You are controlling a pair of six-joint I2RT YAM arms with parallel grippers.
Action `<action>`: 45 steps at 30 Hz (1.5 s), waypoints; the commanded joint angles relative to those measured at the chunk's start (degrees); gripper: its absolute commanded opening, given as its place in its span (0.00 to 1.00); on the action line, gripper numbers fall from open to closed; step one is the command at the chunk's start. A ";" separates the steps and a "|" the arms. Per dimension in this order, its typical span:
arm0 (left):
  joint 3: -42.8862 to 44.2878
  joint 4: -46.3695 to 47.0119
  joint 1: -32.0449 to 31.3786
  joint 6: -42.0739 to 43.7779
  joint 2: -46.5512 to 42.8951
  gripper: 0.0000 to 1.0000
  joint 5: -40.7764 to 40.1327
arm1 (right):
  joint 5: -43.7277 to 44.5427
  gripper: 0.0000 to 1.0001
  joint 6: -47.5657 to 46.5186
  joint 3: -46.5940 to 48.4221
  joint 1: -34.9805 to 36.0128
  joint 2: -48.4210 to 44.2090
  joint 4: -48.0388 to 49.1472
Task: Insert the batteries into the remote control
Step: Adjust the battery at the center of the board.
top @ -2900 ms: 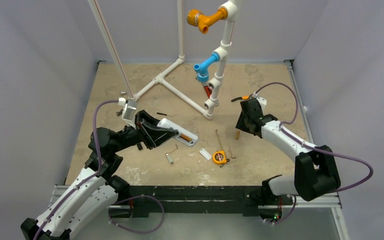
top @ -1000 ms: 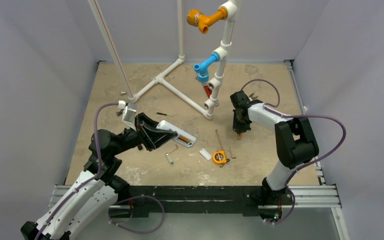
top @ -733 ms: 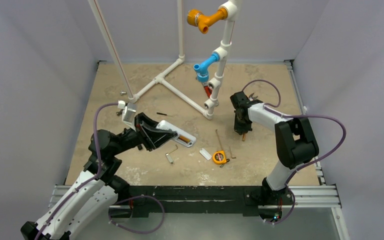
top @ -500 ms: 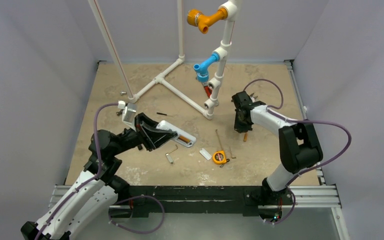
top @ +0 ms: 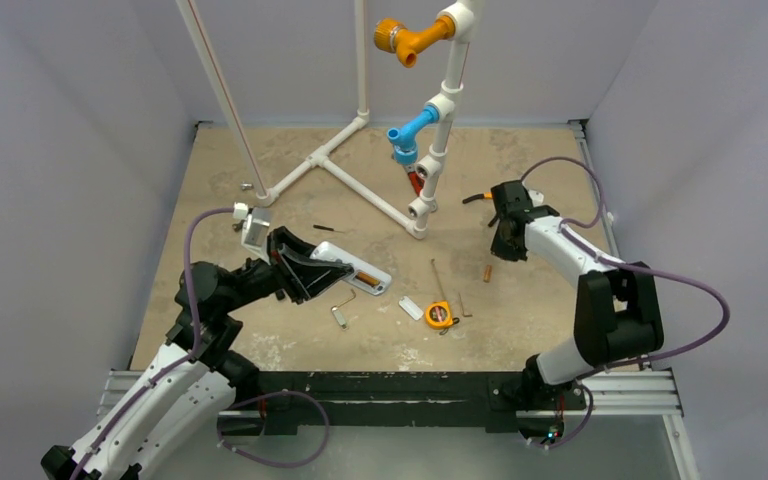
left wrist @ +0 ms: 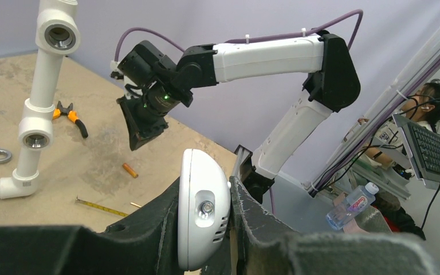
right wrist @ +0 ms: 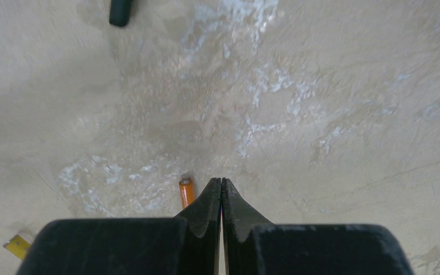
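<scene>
The left claw (left wrist: pixel 205 184) is clamped almost shut around one end of the slim white plastic remote control (top: pixel 352 266), left of centre over the mottled beige surface (top: pixel 290 345). A small orange-copper battery (top: pixel 367 278) sits in the remote's open back. A second battery (right wrist: pixel 186 192), the same orange-copper, lies loose on the surface further right, near the tips of the right claw (right wrist: pixel 222 183). That claw's fingers are pressed tight together, gripping nothing, and point down at the surface.
</scene>
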 commanded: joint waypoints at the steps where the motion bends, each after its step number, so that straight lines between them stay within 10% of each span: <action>1: -0.33 2.45 0.14 0.76 0.00 0.00 0.02 | -6.33 0.00 -0.82 -0.70 0.15 2.38 -3.50; 45: -0.15 6.23 0.12 -1.43 3.64 0.00 0.82 | -15.59 0.00 -3.00 -3.61 2.42 8.13 2.51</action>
